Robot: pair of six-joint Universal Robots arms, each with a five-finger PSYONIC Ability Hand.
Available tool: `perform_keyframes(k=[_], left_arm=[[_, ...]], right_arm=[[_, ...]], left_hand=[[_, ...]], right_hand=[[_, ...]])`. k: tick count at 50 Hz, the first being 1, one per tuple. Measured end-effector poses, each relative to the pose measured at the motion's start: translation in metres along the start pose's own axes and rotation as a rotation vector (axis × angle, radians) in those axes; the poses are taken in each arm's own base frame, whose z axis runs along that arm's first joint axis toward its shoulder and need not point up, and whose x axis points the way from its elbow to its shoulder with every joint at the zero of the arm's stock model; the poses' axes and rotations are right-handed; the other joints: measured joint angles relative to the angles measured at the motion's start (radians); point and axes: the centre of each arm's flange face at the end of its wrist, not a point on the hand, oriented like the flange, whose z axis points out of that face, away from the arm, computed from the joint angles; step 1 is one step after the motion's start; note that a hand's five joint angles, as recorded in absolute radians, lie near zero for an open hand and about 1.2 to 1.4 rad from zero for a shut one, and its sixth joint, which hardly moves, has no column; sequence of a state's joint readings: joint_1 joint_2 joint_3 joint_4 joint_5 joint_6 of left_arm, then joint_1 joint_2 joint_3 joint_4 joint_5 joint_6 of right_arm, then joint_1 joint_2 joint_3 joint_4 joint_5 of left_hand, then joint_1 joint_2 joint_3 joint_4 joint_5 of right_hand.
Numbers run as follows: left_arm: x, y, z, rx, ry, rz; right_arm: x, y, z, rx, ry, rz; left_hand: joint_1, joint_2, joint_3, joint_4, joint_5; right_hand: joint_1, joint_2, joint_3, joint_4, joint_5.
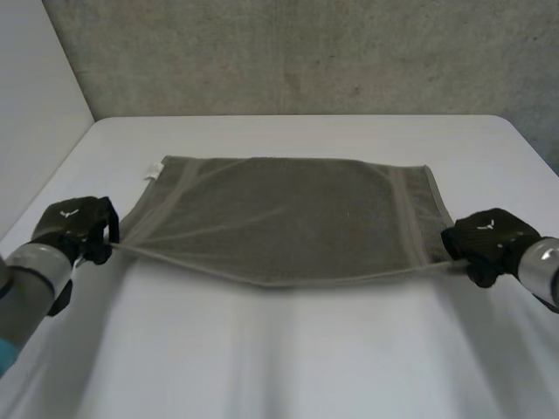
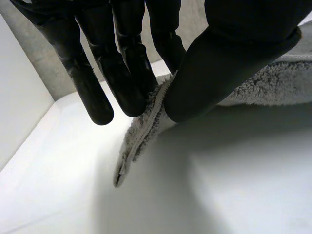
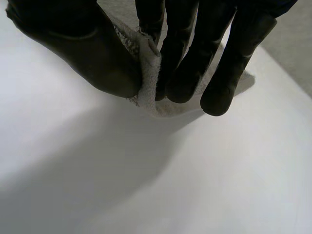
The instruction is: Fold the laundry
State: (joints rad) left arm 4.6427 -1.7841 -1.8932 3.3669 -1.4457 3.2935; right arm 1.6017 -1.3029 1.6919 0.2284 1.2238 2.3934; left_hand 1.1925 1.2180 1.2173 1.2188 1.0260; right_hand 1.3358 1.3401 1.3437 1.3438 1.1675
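Note:
A grey-brown towel (image 1: 288,214) is stretched across the middle of the white table (image 1: 279,349), its near edge lifted and pulled taut between my two hands. My left hand (image 1: 74,225) pinches the near left corner (image 2: 146,126) between thumb (image 2: 214,63) and fingers (image 2: 124,73). At the other side, my right hand (image 1: 489,240) pinches the near right corner (image 3: 148,73) between its thumb (image 3: 92,53) and fingers (image 3: 190,63). The towel's far edge lies flat on the table, with a small white tag (image 1: 153,172) at the far left corner.
A concrete wall (image 1: 306,52) rises behind the table's far edge, and a pale wall (image 1: 35,105) stands at the left. Bare tabletop spreads in front of the towel, towards me.

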Motion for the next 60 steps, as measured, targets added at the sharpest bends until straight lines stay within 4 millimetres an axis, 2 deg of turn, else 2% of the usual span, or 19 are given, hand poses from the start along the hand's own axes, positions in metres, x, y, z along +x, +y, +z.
perform_keyframes(k=[4, 6, 8, 11, 13, 17, 20, 22, 26, 30, 32, 34, 37, 42, 47, 51, 54, 57, 60], left_arm=[[-0.002, -0.006, -0.032, -0.048, 0.0, 0.043], [-0.001, -0.008, -0.055, -0.081, 0.014, 0.095], [0.0, -0.009, -0.066, -0.095, 0.026, 0.124], [0.004, -0.008, -0.093, -0.125, 0.066, 0.208], [0.005, -0.007, -0.101, -0.13, 0.085, 0.243], [0.005, -0.01, -0.104, -0.116, 0.099, 0.281], [0.002, -0.015, -0.092, -0.092, 0.101, 0.29], [0.0, -0.02, -0.073, -0.067, 0.105, 0.288], [0.004, -0.026, -0.031, -0.016, 0.123, 0.284], [0.016, -0.029, 0.021, 0.035, 0.131, 0.29], [0.023, -0.028, 0.053, 0.06, 0.121, 0.296], [0.027, -0.027, 0.075, 0.074, 0.111, 0.299], [0.032, -0.023, 0.104, 0.094, 0.1, 0.303], [0.04, -0.015, 0.141, 0.118, 0.096, 0.308], [0.042, -0.007, 0.161, 0.129, 0.094, 0.311], [0.043, -0.003, 0.169, 0.136, 0.095, 0.309], [0.043, -0.002, 0.17, 0.137, 0.097, 0.304], [0.045, -0.003, 0.169, 0.138, 0.101, 0.297], [0.047, -0.003, 0.168, 0.137, 0.106, 0.292]], right_arm=[[0.005, 0.003, -0.026, -0.068, -0.087, -0.039], [0.01, 0.003, -0.044, -0.104, -0.139, -0.071], [0.013, 0.002, -0.052, -0.113, -0.156, -0.086], [0.024, -0.003, -0.073, -0.114, -0.19, -0.127], [0.031, -0.007, -0.079, -0.099, -0.19, -0.139], [0.041, -0.012, -0.08, -0.071, -0.183, -0.135], [0.05, -0.012, -0.068, -0.059, -0.185, -0.11], [0.056, -0.011, -0.053, -0.058, -0.189, -0.089], [0.062, -0.013, -0.024, -0.063, -0.186, -0.07], [0.065, -0.019, 0.01, -0.059, -0.158, -0.054], [0.068, -0.024, 0.034, -0.038, -0.118, -0.034], [0.07, -0.027, 0.05, -0.017, -0.087, -0.018], [0.073, -0.031, 0.073, 0.022, -0.031, 0.006], [0.078, -0.034, 0.105, 0.06, 0.073, 0.018], [0.078, -0.034, 0.129, 0.068, 0.137, 0.003], [0.077, -0.033, 0.143, 0.07, 0.161, -0.01], [0.076, -0.033, 0.149, 0.075, 0.165, -0.014], [0.073, -0.035, 0.152, 0.082, 0.162, -0.016], [0.072, -0.037, 0.152, 0.09, 0.159, -0.008]], left_hand=[[0.0, 0.0, 0.0, 0.0, 0.0], [0.0, 0.0, 0.0, 0.0, 0.0], [0.0, 0.0, 0.0, 0.0, 0.0], [0.0, 0.0, 0.0, 0.0, 0.0], [0.0, 0.0, 0.0, 0.0, 0.0], [0.0, 0.0, 0.0, 0.0, 0.0], [0.0, 0.0, 0.0, 0.0, 0.0], [0.0, 0.0, 0.0, 0.0, 0.0], [0.0, 0.0, 0.0, 0.0, 0.0], [0.0, 0.0, 0.0, 0.0, 0.005], [0.0, 0.0, 0.0, 0.0, 0.005], [0.0, 0.0, 0.0, 0.0, 0.005], [0.0, 0.0, 0.0, 0.0, 0.005], [0.0, 0.0, 0.0, 0.0, 0.005], [0.0, 0.0, 0.0, 0.0, 0.005], [-0.006, -0.004, -0.003, -0.004, 0.002], [-0.208, -0.236, -0.234, -0.237, -0.218], [-0.724, -0.737, -0.727, -0.734, -0.731], [-0.884, -0.909, -0.908, -0.908, -0.881]], right_hand=[[0.0, 0.0, 0.0, 0.0, 0.0], [0.0, 0.0, 0.0, 0.0, 0.0], [0.0, 0.0, 0.0, 0.0, 0.0], [0.0, 0.0, 0.001, 0.0, 0.0], [0.0, 0.0, 0.001, 0.0, 0.0], [0.0, 0.0, 0.001, 0.0, 0.0], [0.0, 0.0, 0.002, 0.0, 0.0], [0.0, 0.0, 0.002, 0.0, 0.0], [0.0, 0.006, 0.002, 0.0, 0.007], [0.0, 0.008, 0.002, 0.0, 0.007], [0.0, 0.008, 0.002, 0.0, 0.008], [0.0, 0.008, 0.002, 0.0, 0.008], [0.0, 0.008, 0.003, 0.0, 0.008], [0.0, 0.008, 0.003, 0.0, 0.008], [0.0, 0.008, 0.003, 0.0, 0.008], [-0.046, -0.048, -0.05, -0.05, -0.05], [-0.425, -0.444, -0.439, -0.433, -0.453], [-0.911, -0.933, -0.922, -0.907, -0.96], [-1.073, -1.085, -1.088, -1.077, -1.105]])
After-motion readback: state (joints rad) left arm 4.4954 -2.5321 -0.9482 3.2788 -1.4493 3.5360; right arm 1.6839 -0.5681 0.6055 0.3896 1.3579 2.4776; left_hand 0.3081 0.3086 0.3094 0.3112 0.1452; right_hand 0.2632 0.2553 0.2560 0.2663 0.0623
